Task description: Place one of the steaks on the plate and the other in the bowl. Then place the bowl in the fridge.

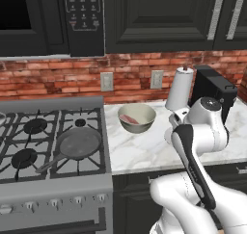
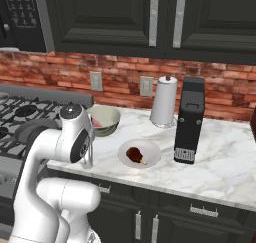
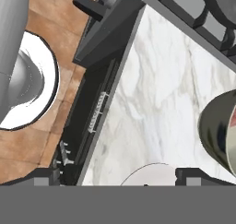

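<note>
Tool (image 3: 118,180) is spread wide, holding nothing, hovering above the bench (image 3: 152,103) w/ the bowl (image 3: 220,131) off to one side in the hand view. One steak (image 1: 131,119) sits in the bowl (image 1: 137,117); a chicken drumstick (image 2: 135,155) is on the plate (image 2: 139,153), just right of the bowl. Both placements look done, so the next step is prob. gripping the bowl for the fridge. Approach from above, straddle the rim w/ one tip inside and one outside, away from the meat. Pinch firmly, lift level, clear the stove (image 1: 48,136) at left.
</note>
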